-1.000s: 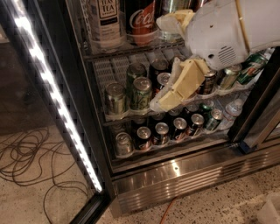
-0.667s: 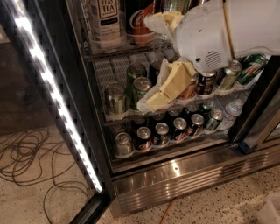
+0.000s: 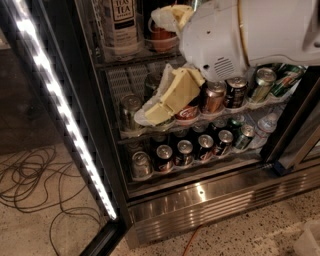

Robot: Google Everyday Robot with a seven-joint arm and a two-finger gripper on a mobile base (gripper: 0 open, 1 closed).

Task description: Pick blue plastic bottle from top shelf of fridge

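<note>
The blue plastic bottle (image 3: 119, 25), a large clear bottle of brown tea with a pale "TEAS' TEA" label, stands at the left of the top shelf (image 3: 131, 60) in the fridge (image 3: 210, 205). Its upper part is cut off by the frame. A red Coca-Cola bottle (image 3: 163, 38) stands just right of it. My gripper (image 3: 155, 65) is open in front of the shelves, right of the tea bottle and not touching it. One cream finger (image 3: 174, 13) is up by the Coca-Cola bottle, the other (image 3: 170, 97) hangs down over the cans. The white arm (image 3: 250, 35) covers the shelf's right side.
Two lower racks hold several cans (image 3: 215, 95) (image 3: 185, 150) and a small water bottle (image 3: 265, 122). The open glass door with its bright LED strip (image 3: 60, 110) stands at the left. Cables (image 3: 25, 180) lie on the floor, and an orange cord (image 3: 192, 240) runs from the steel base.
The arm and gripper have moved left across the fridge front, toward the Coca-Cola and tea bottles. The bottles and cans have not moved.
</note>
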